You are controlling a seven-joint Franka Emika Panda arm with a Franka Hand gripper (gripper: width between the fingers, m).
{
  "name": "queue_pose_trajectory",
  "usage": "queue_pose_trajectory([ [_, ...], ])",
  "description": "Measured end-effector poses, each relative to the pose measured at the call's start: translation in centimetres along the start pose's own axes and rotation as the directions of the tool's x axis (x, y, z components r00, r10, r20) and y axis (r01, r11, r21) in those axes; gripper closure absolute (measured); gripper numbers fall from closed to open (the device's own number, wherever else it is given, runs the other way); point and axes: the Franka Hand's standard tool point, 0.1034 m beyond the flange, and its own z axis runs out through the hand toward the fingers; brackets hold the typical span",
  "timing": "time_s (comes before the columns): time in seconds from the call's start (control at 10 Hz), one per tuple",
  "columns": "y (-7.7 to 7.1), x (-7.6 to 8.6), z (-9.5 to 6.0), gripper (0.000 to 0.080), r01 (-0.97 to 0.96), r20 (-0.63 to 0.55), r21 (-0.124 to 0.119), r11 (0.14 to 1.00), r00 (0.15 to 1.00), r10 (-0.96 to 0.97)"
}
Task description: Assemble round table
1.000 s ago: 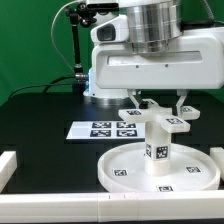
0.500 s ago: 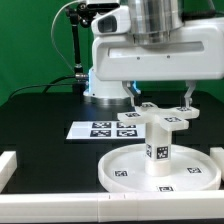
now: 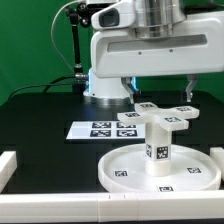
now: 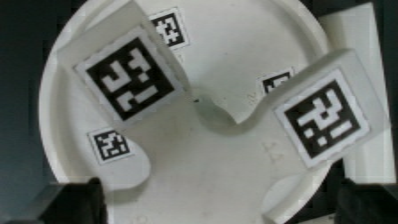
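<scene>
Just one disc (image 3: 160, 172), one leg (image 3: 158, 147), one foot (image 3: 158, 114).

Exterior view: camera low at the table's front edge, facing the robot base and green backdrop across the black table (image 3: 40, 125); moderately close, round disc (image 3: 125, 170) in the foreground, marker board (image 3: 95, 129) behind it. Wrist view: looks straight down, very near, onto the cross-shaped foot (image 4: 214, 100) over the disc (image 4: 231, 40). Both views share foot and disc.
</scene>
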Motion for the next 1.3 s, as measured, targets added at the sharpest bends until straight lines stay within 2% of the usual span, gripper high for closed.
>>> queue_pose_trajectory([
  [0.1,0.00,0.19,-0.22,0.0151,0.129,0.000,-0.008,0.992,0.992,-0.129],
  [0.5,0.20,0.28,-0.31,0.0151,0.401,0.003,-0.009,0.916,0.916,-0.401],
  [0.6,0.31,0.37,-0.38,0.0151,0.496,0.009,-0.023,0.868,0.868,-0.496],
  [0.7,0.35,0.58,-0.61,0.0151,0.613,0.022,-0.050,0.788,0.790,-0.613],
  [0.8,0.32,0.67,-0.78,0.0151,0.719,0.033,-0.057,0.693,0.695,-0.718],
  [1.1,0.53,0.64,-0.65,0.0151,0.839,0.045,-0.048,0.542,0.543,-0.838],
  [1.3,0.23,0.53,-0.06,0.0151,0.849,0.044,-0.049,0.526,0.528,-0.848],
])
